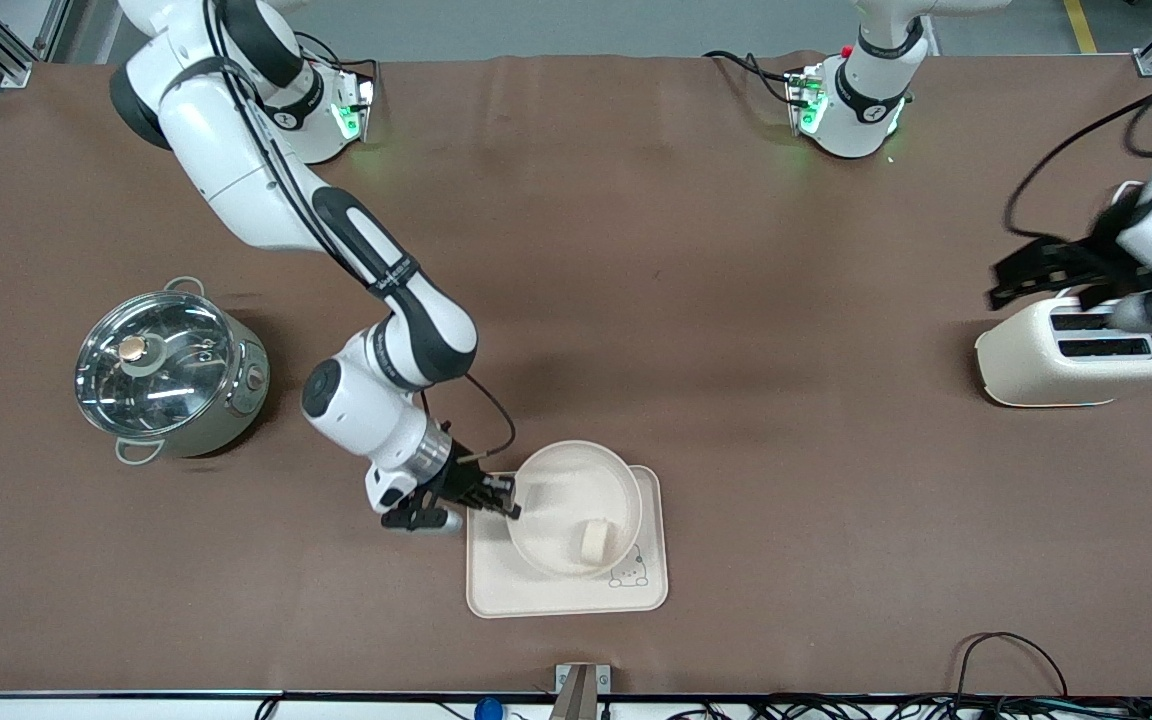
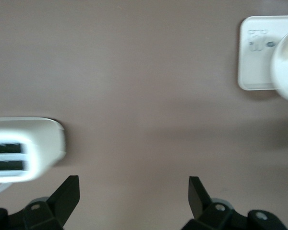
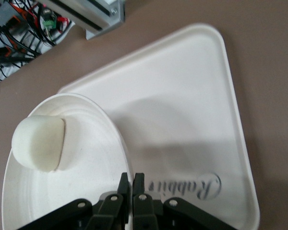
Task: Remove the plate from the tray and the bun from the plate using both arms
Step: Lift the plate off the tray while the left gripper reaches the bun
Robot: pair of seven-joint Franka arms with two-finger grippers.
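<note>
The round cream plate (image 1: 561, 490) is held in the air above the rectangular cream tray (image 1: 496, 585) with the pale bun (image 1: 595, 541) lying in it. In the right wrist view the bun (image 3: 38, 143) sits in the plate (image 3: 91, 139) and the tray (image 3: 182, 110) lies under it. My right gripper (image 1: 513, 506) is shut on the plate's rim at the edge toward the right arm's end of the table; its fingers (image 3: 132, 184) pinch the rim. My left gripper (image 1: 1021, 275) is open and empty, up in the air over the toaster; it also shows in the left wrist view (image 2: 134, 191).
A cream toaster (image 1: 1076, 350) stands at the left arm's end of the table, also in the left wrist view (image 2: 24, 148). A steel pot with a glass lid (image 1: 164, 368) stands at the right arm's end. Cables run along the table's near edge.
</note>
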